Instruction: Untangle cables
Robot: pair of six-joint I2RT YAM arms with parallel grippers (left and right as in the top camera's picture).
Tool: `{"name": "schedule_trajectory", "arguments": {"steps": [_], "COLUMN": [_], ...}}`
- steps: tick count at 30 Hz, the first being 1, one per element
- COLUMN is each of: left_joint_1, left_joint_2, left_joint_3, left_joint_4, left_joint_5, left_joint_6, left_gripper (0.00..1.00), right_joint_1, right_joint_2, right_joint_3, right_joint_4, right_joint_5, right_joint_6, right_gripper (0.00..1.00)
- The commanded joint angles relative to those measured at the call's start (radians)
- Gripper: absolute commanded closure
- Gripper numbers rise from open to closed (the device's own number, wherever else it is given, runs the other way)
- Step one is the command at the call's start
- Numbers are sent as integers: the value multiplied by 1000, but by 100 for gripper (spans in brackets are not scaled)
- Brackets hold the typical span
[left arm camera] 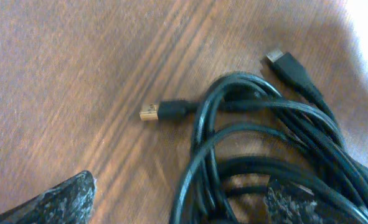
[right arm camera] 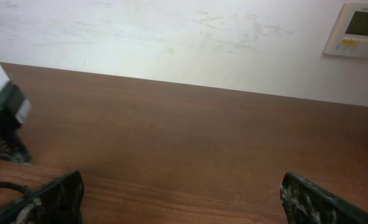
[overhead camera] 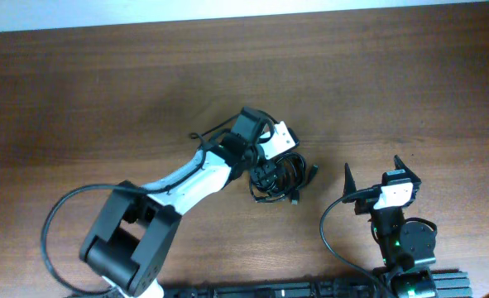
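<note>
Overhead: bundle of thin black cables [overhead camera: 284, 178] lies on brown wooden bench [overhead camera: 103, 83] between wide-open left fingers [left arm camera: 65, 199]; open right fingers [right arm camera: 53, 199] stand well apart, rightward.

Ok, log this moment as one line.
thin black cables with plug ends: tangled bundle on brown wooden table | left gripper: open, over bundle | right gripper: open, empty, away from bundle

Brown wooden table [overhead camera: 79, 83], pale wall [right arm camera: 171, 37] behind it, white wall panel [right arm camera: 355, 30] upper right
</note>
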Motion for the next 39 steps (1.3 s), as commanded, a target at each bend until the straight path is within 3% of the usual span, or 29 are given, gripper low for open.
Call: {"name": "schedule_trajectory", "arguments": {"steps": [1, 6, 8, 9, 11, 13, 15, 21, 24, 26, 31, 33, 39], "left_joint_1": [3, 3, 3, 3, 4, 4, 4, 4, 3, 3, 3, 3, 3], "left_joint_2": [114, 188, 190, 191, 198, 192, 151, -92, -203, -257, -410, -453, -498], "left_joint_3": [6, 6, 6, 6, 6, 8, 22, 43, 43, 43, 43, 43, 43], "left_joint_4": [96, 152, 147, 147, 146, 135, 137, 185, 185, 185, 169, 169, 182], "left_joint_5": [-3, -7, -32, -45, -52, -60, -70, -68, -66, -66, -8, 23, 323], "left_joint_6": [40, 40, 40, 41, 40, 15, -82, -183, -215, -250, -293, -293, -294], "left_gripper": [8, 7, 13, 26, 100, 100, 100, 100, 100, 100, 100, 100, 100], "right_joint_1": [-5, -5, -5, -5, -5, -5, -5, -5, -5, -5, -5, -5, -5], "right_joint_2": [-6, -6, -6, -6, -6, -6, -6, 29, 145, 221, 316, 316, 317], "right_joint_3": [-5, -5, -5, -5, -5, 9, 48, 374, 553, 622, 670, 670, 668], "right_joint_4": [-6, -6, -6, -6, -1, 2, -13, -489, -674, -679, -500, -490, -490], "right_joint_5": [-14, -13, -14, -21, -60, -81, -124, -153, -178, -258, -373, -407, -407], "right_joint_6": [11, 11, 11, 11, 48, 283, 384, 406, 451, 451, 465, 465, 460], "right_gripper": [1, 1, 1, 1, 1, 1, 1, 1, 1, 1, 0, 7, 13]}}
